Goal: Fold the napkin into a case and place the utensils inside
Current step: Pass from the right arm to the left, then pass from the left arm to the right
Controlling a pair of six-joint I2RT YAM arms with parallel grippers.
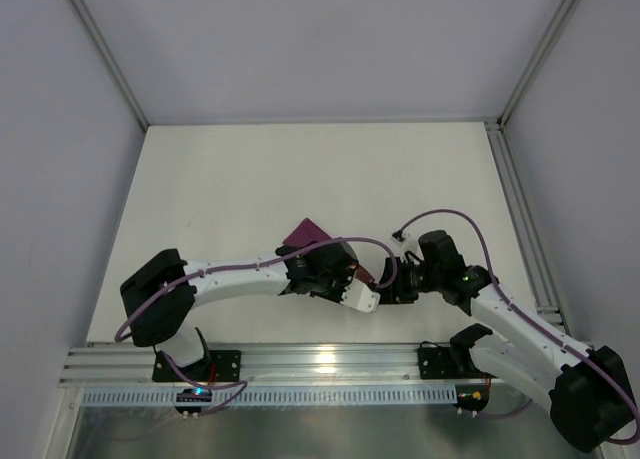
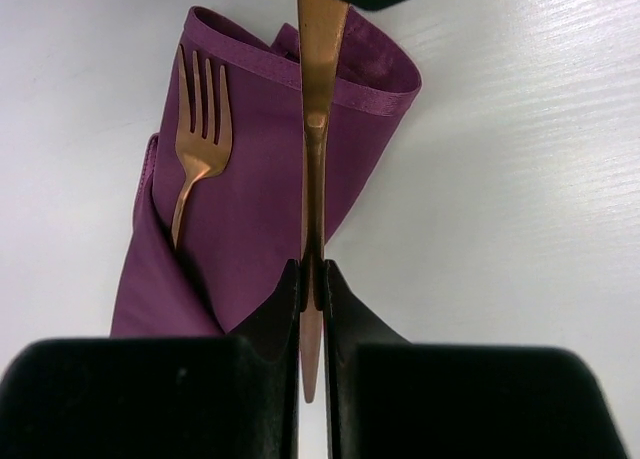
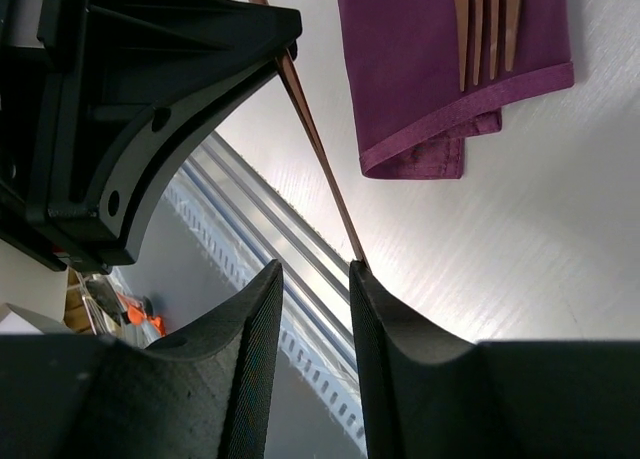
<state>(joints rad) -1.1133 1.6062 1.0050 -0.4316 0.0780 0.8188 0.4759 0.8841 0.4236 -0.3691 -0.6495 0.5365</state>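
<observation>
The case (image 2: pixel 270 209) is folded, fork (image 2: pixel 200 129) tucked in, ahead of the left pincer (image 2: pixel 312 279), which is clamped on the uninserted knife (image 2: pixel 318 129); the right pincer (image 3: pixel 315 279) is parted.

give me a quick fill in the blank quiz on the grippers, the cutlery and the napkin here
1. The left gripper is shut on the copper ____.
2. The utensil tucked into the folded purple napkin, tines sticking out, is the ____.
3. The right gripper has its jaws ____.
4. The napkin lies on a ____ table.

Missing words: knife; fork; open; white
</observation>
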